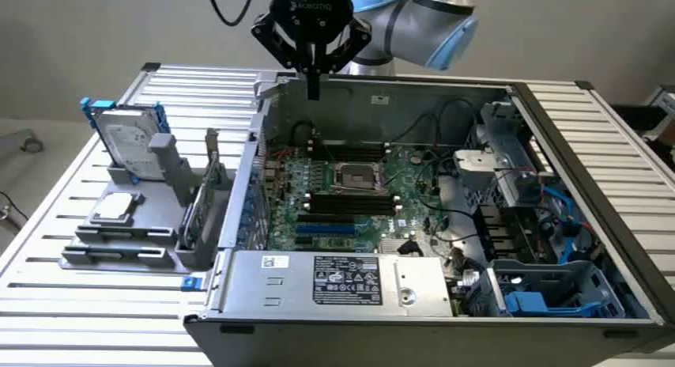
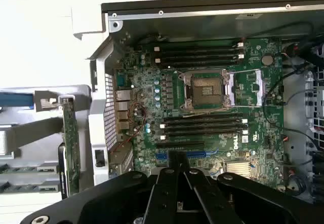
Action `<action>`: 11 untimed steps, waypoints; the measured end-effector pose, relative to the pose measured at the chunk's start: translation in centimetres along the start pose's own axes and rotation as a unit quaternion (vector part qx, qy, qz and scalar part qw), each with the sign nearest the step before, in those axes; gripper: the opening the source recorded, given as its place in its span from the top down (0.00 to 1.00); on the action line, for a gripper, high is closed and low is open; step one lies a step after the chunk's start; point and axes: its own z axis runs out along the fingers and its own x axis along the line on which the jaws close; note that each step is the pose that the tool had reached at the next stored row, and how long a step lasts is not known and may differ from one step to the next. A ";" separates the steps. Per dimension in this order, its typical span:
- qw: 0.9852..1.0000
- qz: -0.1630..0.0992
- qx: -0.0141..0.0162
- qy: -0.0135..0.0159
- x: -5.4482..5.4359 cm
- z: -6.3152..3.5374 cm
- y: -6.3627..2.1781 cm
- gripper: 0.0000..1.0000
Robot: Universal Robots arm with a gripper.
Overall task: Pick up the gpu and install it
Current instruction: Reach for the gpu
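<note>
**Exterior view.** A ribbed silver metal table point(image 1: 95, 304) fills the foreground, with a plain grey wall point(image 1: 84, 35) behind it. On the table lies an open grey steel computer case point(image 1: 245, 201). Its floor holds a green motherboard point(image 1: 316, 181) with a square metal CPU socket point(image 1: 352, 177). A silver boxed power supply point(image 1: 337, 281) with a white label sits along the near edge.

Towards the exterior view's left, just beside the case, stands a grey plastic rack point(image 1: 137, 240). It holds a silver hard drive with blue frame point(image 1: 129, 145) upright in a slot, and a small silver CPU chip lying flat. The gpu point(image 1: 207, 201), a thin card on edge, is in the rack slot nearest the case.

The pale blue and grey robot arm point(image 1: 422, 19) reaches in from behind. Its black gripper point(image 1: 312, 90) points straight down above the case's far wall, pinched together and holding nothing, well apart from the gpu.

**Wrist view.** The table point(image 2: 40, 41) looks bright white beside the case point(image 2: 202, 11). Inside, the motherboard point(image 2: 152, 97) carries the CPU socket point(image 2: 205, 88), flanked by rows of thin black memory slots point(image 2: 200, 57), and a blue expansion slot point(image 2: 205, 153).

The gripper point(image 2: 177, 158) has its fingers pressed tip to tip and empty. The gpu point(image 2: 70, 143) shows a green board edge and a silver end bracket point(image 2: 48, 102), standing in the rack point(image 2: 30, 133) outside the case wall.
</note>
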 end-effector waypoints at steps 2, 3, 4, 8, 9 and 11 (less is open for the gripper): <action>1.000 0.000 0.000 0.000 0.0 -0.07 0.00 0.89; 1.000 0.000 0.000 0.000 0.0 -0.11 0.01 0.89; 1.000 0.000 0.000 0.000 0.0 -0.14 0.01 0.89; 1.000 0.000 0.000 0.000 0.0 -0.27 0.02 0.89; 1.000 0.000 0.000 0.000 0.1 -0.27 0.01 0.89; 1.000 0.000 0.000 -0.002 0.9 -0.28 0.14 0.89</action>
